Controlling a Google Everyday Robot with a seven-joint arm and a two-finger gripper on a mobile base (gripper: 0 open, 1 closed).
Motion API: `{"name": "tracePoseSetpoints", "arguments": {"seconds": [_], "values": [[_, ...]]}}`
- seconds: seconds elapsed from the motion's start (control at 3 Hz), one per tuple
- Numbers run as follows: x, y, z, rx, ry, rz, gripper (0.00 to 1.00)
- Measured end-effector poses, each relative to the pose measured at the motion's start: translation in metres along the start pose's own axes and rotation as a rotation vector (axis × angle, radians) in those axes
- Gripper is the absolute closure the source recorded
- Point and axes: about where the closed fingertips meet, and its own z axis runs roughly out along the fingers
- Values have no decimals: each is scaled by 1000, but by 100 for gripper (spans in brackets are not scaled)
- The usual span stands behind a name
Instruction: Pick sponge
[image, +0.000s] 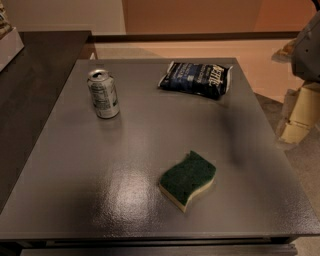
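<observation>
- The table (150, 145) is the biggest thing. It is grey and a bit shiny. Its front left corner is cut off from my view.
- The hand (299, 117) is at the far right, off the side of the table and well apart from the sponge. Part of it is cut off, so I cannot tell how far open it is. It does not have the sponge.
- The bag (196, 79) is dark blue and lies at the back of the table. I cannot read its words. I will leave it alone.
- The sponge (187, 180) lies flat near the front of the table, a bit right of the middle, green side up. Nothing touches it. I think it is light and soft, so it will squash when pinched. The green top looks rough, so it should not slip. I would come down from above and pinch it across its narrow middle, on the pale yellow sides. Its far side and bottom are hidden from me.
- The can (103, 93) stands at the back left, well apart from the sponge. I cannot make out its label.
</observation>
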Motion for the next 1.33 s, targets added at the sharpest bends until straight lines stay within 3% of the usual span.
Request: {"name": "tracePoseSetpoints", "arguments": {"seconds": [0.33, 0.67, 1.33], "values": [[0, 0, 0, 0, 0, 0, 0], [-17, 7, 9, -31, -21, -56, 0], [-59, 51, 44, -126, -70, -236, 0]]}}
